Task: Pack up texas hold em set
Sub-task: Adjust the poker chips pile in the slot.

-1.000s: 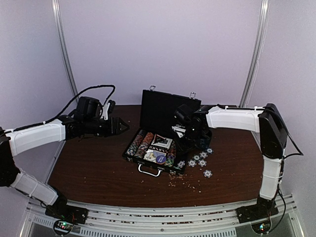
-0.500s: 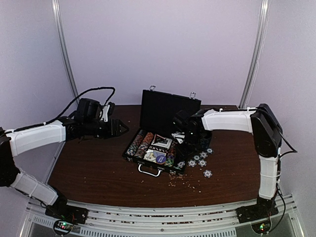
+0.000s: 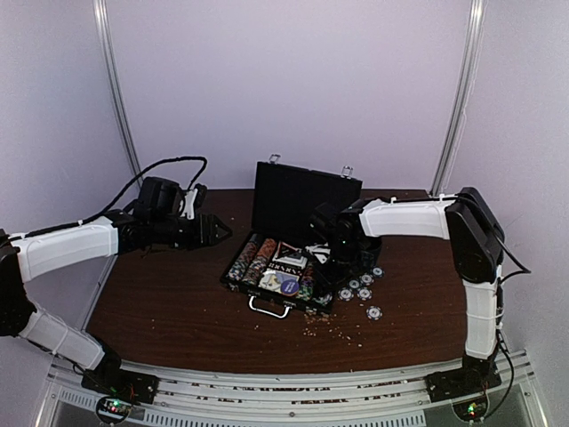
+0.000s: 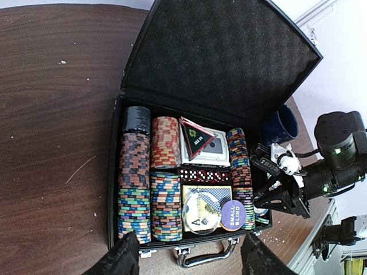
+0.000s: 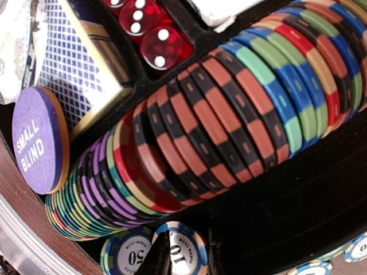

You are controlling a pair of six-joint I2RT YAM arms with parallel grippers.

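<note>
The black briefcase lies open at mid-table with its lid upright. Its tray holds rows of striped poker chips, card decks, red dice and a purple "small blind" disc. My right gripper is at the case's right edge, open at a blue "10" chip beside a "50" chip; it also shows in the top view. My left gripper is open and empty, held in the air left of the case.
Several loose chips lie on the wood table right of the case. A dark blue cup stands behind the case's right side. Small crumbs are scattered in front of the silver handle.
My right gripper has moved slightly down at the case's right edge. The left arm has stayed still.
</note>
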